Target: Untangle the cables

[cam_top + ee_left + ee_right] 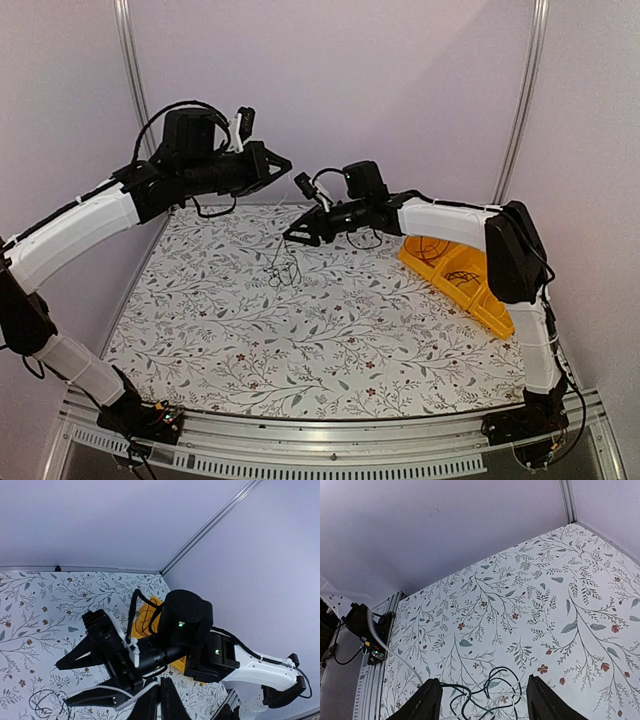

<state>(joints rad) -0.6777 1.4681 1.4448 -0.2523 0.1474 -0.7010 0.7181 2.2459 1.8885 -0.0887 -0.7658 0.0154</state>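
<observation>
The cables hang as a small clump of thin dark and whitish loops above the floral table, far centre. My right gripper is well above the table, open but closing, the dark loops showing between its fingers in the right wrist view. My left gripper is raised high beside it. Its fingers look closed together on a whitish cable that runs down towards the clump. That strand also passes close by in the right wrist view.
A yellow tray with red-brown coils stands at the right edge, under the right forearm. An aluminium rail runs along the near edge. Walls close in left, back and right.
</observation>
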